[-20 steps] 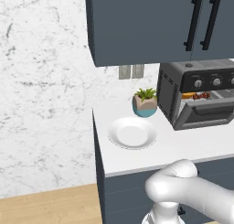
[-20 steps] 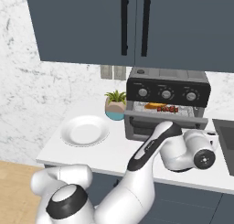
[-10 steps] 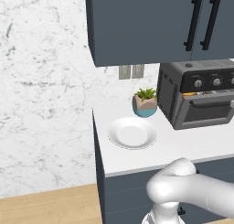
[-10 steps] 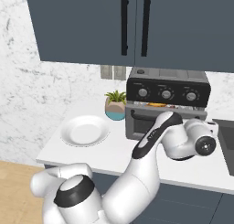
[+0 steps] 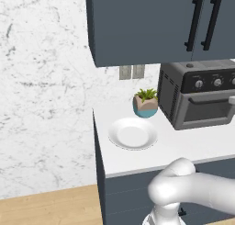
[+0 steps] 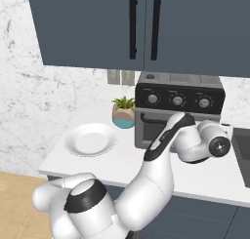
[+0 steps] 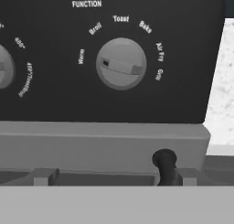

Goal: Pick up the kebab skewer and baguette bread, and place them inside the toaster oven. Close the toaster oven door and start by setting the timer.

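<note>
Oven (image 5: 202, 100) on counter (image 5: 137, 157), back right, beyond plate (image 5: 132, 133) and plant (image 5: 146, 102). Door (image 5: 206, 110) shut; skewer and bread presumably inside, not visible. Left to do, as judged: timer. Gripper before the knob row in the right base view; tips not visible, taken as spread wide, nothing held. Knob (image 7: 121, 63) close ahead, labelled FUNCTION: Warm, Broil, Toast, Bake, Air Fry, Grill. Neighbouring dial (image 7: 3, 67) partly legible, "400".

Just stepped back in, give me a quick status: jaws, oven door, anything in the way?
Jaws open, nothing held. Toaster oven door shut. Hand faces the function knob on the toaster oven. Nothing in the way.
</note>
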Tool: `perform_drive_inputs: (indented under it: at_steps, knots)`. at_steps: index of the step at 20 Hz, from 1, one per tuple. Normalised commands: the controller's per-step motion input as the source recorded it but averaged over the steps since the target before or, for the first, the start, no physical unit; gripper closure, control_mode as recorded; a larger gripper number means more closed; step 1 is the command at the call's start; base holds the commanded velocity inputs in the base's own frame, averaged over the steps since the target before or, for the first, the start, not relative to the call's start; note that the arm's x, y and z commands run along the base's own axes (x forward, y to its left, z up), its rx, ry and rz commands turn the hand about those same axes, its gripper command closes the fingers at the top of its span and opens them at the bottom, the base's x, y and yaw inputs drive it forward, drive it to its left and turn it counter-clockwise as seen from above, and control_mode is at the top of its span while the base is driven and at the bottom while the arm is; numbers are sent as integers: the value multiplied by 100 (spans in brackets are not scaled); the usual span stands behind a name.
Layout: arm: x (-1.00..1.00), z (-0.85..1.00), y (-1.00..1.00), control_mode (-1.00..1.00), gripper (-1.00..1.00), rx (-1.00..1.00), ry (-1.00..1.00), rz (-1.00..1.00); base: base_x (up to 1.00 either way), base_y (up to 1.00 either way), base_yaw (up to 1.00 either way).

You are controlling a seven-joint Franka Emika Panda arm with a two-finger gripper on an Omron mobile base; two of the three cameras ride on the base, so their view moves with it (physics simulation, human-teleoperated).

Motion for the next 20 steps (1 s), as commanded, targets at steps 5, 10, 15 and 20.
perform_drive_inputs:
  at_steps: [5, 10, 15, 20]
  knots:
    - [27, -1, 0, -100, -100, 0, 0, 0, 0, 0, 0]
    - [17, -1, 0, -100, -100, 0, 0, 0, 0, 0, 0]
    - [3, 0, 0, -100, -100, 0, 0, 0, 0, 0, 0]
    - [-10, 19, 7, -100, -100, 0, 0, 0, 0, 0, 0]
